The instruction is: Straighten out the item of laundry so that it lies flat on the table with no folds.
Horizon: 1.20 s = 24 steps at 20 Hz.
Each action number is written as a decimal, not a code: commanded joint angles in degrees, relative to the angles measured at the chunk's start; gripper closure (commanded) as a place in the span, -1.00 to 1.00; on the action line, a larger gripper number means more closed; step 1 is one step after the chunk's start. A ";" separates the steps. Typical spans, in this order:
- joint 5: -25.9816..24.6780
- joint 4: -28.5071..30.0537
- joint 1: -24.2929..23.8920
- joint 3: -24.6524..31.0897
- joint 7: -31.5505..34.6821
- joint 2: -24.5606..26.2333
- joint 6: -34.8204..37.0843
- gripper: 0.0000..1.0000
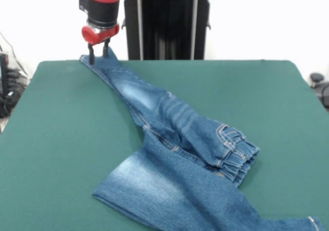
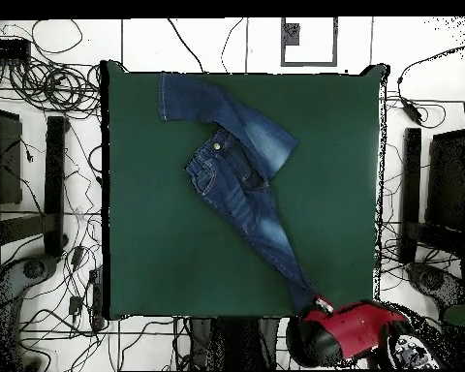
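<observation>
The item of laundry (image 1: 180, 154) (image 2: 238, 179), a small pair of blue jeans, lies skewed across the green table (image 1: 61, 138) (image 2: 149, 242). One leg is drawn out straight to a table edge. The other is folded over the waistband (image 1: 239, 151) and spreads towards the opposite edge, where part of it leaves the front view. My gripper (image 1: 98, 52) (image 2: 317, 308) stands upright at the cuff of the drawn-out leg (image 1: 100, 62). It is open, with a gap showing between its two dark fingers (image 1: 91, 55), whose tips are down at the denim.
The cuff under the gripper lies at the table's edge. Black stands (image 2: 54, 184) and cables (image 2: 43, 58) line the floor on both sides of the table. The black pedestal (image 1: 167, 25) rises just behind the table's edge.
</observation>
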 commanded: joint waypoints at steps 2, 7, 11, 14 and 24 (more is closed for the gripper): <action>-3.32 -5.89 3.74 2.36 0.76 3.86 3.35 -1.00; -3.65 -6.49 3.13 1.88 1.49 4.08 3.03 -1.00; -3.75 -6.72 2.63 2.32 0.20 3.84 3.34 -1.00; -3.89 -7.48 2.21 2.57 0.10 4.10 3.14 -1.00; -5.98 -9.54 3.51 1.91 2.58 5.72 1.56 -1.00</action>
